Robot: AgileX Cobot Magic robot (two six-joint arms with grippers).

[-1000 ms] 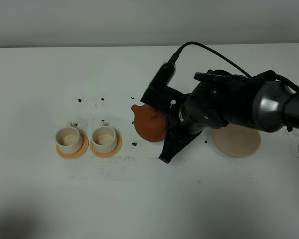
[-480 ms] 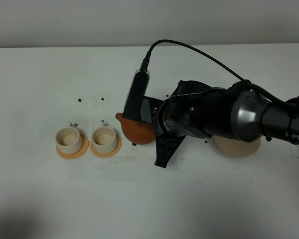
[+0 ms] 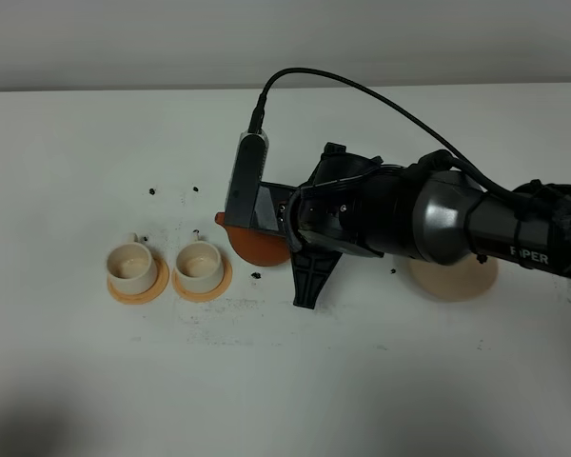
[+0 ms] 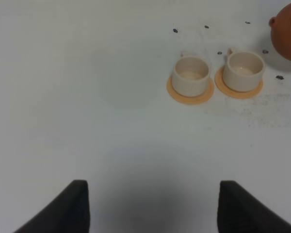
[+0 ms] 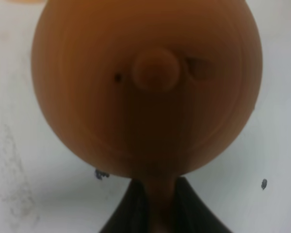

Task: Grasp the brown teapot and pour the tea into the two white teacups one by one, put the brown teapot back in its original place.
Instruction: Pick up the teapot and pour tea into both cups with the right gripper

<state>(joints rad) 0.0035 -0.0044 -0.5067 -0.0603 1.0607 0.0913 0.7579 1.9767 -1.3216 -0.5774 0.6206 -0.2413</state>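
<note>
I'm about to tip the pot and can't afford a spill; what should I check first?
1. Right gripper shut on brown teapot: ok.
2. Spout over nearer teacup: not ok, it looks short of the cup.
3. That cup and the farther teacup upright: ok.
4. Left gripper open, away from the cups: ok.
5. Beige saucer free for the return: cannot tell, the arm hides part.
6. Tea in the pot: cannot tell.

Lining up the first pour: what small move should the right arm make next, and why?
Probably carry the brown teapot slightly toward the nearer white teacup until its spout sits over it; the spout now lies beside that cup, not above it.
</note>
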